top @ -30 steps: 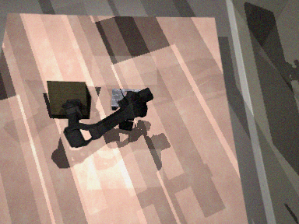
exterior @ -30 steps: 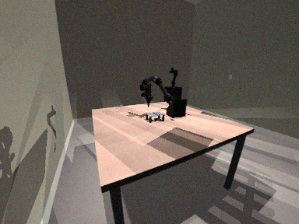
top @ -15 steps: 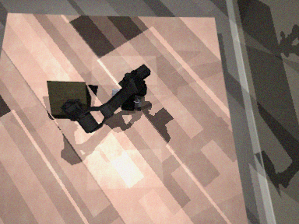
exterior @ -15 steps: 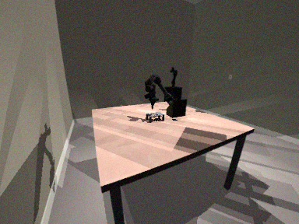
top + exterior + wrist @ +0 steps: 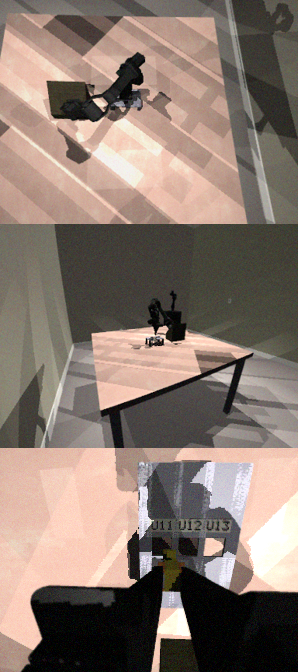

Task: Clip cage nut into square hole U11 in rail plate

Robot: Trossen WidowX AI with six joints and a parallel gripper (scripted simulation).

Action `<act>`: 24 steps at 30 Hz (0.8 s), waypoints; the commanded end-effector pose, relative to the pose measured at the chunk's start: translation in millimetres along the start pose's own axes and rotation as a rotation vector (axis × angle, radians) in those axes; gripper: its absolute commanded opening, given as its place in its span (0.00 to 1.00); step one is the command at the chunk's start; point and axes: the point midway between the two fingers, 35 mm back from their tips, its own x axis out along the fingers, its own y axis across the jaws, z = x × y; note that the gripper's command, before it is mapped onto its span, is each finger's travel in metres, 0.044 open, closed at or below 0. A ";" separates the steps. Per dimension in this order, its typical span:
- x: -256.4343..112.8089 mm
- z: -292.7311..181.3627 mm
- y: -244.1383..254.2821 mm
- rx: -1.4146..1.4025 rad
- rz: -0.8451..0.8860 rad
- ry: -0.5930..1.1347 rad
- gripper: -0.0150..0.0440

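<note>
In the exterior view, the desk (image 5: 194,190) (image 5: 136,379) (image 5: 65,553) brings its nearest corner forward, with a dark leg (image 5: 116,430) under it. Well back from that corner, nearer the far edge, stands the rail plate (image 5: 136,103) (image 5: 158,339) (image 5: 192,490) on short feet. Above it the hand (image 5: 125,94) (image 5: 156,334) (image 5: 170,572) points down, its fingers closed on the yellowish cage nut (image 5: 172,579). From the wrist, the nut overlaps the plate just beside hole U11 (image 5: 160,546) (I cannot tell whether they touch). Farther back, toward the far corner, sits a dark box (image 5: 66,95) (image 5: 176,332) (a plain, blocky thing).
</note>
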 end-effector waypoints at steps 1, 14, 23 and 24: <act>7.2 -0.9 1.4 0.001 0.001 0.010 0.31; 23.8 -0.7 1.9 0.002 0.001 0.020 0.31; 37.9 -0.6 2.0 0.002 0.000 0.021 0.31; 39.5 -0.7 2.0 0.001 0.000 0.021 0.31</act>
